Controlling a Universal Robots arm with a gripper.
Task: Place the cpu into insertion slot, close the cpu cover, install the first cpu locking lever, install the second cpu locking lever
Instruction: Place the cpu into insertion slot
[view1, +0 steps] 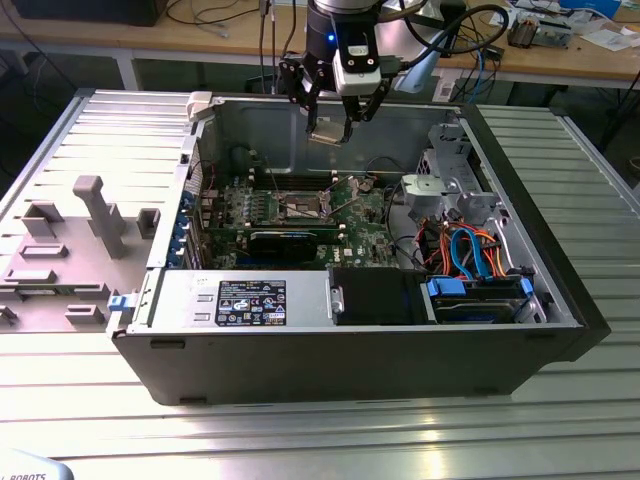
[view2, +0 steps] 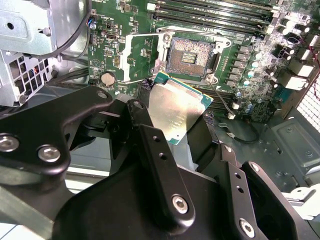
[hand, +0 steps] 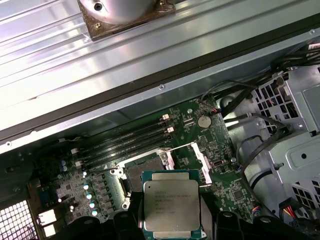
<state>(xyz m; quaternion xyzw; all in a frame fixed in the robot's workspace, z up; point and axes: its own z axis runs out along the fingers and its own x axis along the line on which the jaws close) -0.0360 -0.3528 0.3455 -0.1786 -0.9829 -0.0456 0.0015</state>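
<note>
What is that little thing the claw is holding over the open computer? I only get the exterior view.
Observer: The gripper pinches a flat square chip. The second wrist view shows its shiny silver top and green edge.
Operator: Is the hole for it ready?
Observer: Yes. In the second wrist view the socket has a bare dark middle with nothing in it.
Operator: Where is the lid?
Observer: The cover, a thin metal frame, lies flipped open beside the socket.
</note>
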